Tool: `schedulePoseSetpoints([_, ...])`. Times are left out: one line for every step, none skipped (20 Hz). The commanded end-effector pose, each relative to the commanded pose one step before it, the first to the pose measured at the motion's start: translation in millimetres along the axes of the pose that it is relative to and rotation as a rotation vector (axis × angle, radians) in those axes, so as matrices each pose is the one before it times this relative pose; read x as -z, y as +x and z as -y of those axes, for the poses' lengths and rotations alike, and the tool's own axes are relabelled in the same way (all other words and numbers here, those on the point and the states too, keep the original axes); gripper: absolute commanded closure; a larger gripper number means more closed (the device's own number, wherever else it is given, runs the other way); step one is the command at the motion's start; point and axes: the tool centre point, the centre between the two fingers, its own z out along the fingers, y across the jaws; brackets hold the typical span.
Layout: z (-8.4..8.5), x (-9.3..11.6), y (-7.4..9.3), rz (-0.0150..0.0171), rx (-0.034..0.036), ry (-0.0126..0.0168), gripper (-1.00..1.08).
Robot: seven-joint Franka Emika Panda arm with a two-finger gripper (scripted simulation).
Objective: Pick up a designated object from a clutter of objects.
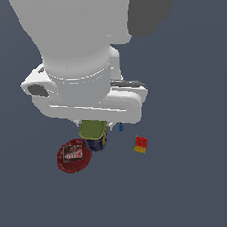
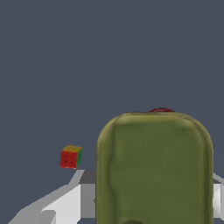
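The pincer is closed on the olive-topped can (image 1: 93,134), its fingers showing on both sides. The can is held up in the air near the red disc (image 1: 73,156), likely rigid, light, smooth-sided: squeeze across its body.

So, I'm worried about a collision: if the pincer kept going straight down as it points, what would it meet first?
The bare table, which the held can would touch first: the olive-topped can is already between the fingers and fills the wrist view.
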Motion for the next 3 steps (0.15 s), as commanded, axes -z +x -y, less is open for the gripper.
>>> schedulePoseSetpoints([-2.20, 5.37, 1.60, -0.00421, 0.00096, 0.00044, 1.08])
schedulePoseSetpoints([-0.38, 0.40, 0.19, 0.00000, 0.00000, 0.00000, 1.08])
schedulePoseSetpoints([-0.13, 0.13, 0.06, 0.00000, 0.00000, 0.00000, 1.08])
